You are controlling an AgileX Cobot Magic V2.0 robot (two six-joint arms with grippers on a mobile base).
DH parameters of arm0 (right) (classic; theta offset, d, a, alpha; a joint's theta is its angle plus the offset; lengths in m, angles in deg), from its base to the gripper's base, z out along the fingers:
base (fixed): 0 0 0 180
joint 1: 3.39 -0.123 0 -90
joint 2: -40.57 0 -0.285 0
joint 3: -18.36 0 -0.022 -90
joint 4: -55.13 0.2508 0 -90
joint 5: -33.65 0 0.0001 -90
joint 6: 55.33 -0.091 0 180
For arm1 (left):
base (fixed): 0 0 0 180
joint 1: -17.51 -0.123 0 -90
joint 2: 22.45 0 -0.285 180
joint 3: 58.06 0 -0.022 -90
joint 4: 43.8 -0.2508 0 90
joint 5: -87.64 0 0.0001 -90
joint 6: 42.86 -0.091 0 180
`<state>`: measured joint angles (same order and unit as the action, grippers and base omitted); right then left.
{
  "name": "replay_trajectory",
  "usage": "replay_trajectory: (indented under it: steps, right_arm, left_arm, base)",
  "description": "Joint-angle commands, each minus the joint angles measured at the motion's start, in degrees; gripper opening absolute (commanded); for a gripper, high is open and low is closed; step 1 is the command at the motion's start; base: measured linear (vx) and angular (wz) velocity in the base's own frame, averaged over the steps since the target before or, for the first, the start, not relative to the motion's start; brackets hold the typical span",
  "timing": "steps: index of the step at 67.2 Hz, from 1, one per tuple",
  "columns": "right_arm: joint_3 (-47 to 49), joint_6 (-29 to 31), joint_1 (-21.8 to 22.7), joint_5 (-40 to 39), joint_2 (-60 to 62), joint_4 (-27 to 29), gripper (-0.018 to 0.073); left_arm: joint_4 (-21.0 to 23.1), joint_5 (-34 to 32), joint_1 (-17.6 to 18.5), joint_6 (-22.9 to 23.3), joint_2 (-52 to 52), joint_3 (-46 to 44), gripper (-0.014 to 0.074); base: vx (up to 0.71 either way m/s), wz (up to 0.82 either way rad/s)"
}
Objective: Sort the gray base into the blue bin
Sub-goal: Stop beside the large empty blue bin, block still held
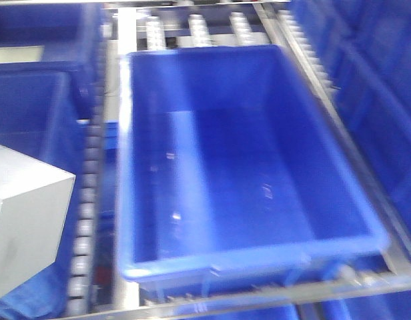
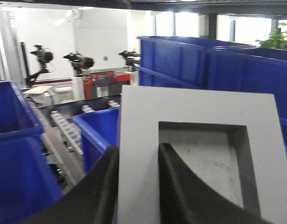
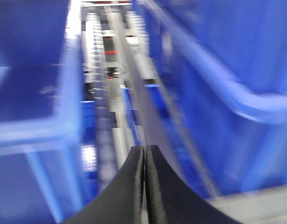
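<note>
The gray base fills the left wrist view, its square recess facing the camera. My left gripper is shut on its left wall, one black finger outside and one inside the recess. The same block shows at the left edge of the front view, held above the bins there. The large blue bin stands in the middle of the front view, holding nothing. My right gripper is shut with nothing between its fingers, hanging over a roller track between blue bins.
More blue bins stand left, behind and right of the central one. Metal roller rails run beside and behind it. Tall blue totes rise behind the held block. The right wrist view is motion-blurred.
</note>
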<state>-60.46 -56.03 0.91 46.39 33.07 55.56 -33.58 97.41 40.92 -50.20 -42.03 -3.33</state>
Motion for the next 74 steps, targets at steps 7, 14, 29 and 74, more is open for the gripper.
replay_trajectory:
  steps: [7,14,29,74]
  right_arm:
    - [-0.1,0.7,0.3,-4.3,-1.1,-0.4,-0.0005]
    - [-0.1,0.7,0.3,-4.3,-1.1,-0.4,-0.0005]
    - [-0.1,0.7,0.3,-4.3,-1.1,-0.4,-0.0005]
    - [-0.1,0.7,0.3,-4.3,-1.1,-0.4,-0.0005]
  left_arm:
    - [0.9,-6.3,0.3,0.8,-0.6,-1.6,-0.0008]
    - [0.9,-6.3,0.3,0.8,-0.6,-1.6,-0.0008]
    - [0.9,-6.3,0.3,0.8,-0.6,-1.6,-0.0008]
    - [0.9,-6.3,0.3,0.8,-0.6,-1.6,-0.0008]
  base:
    - [0.11,0.46]
    - [0.10,0.39]
    - [0.06,0.25]
    - [0.00,0.01]
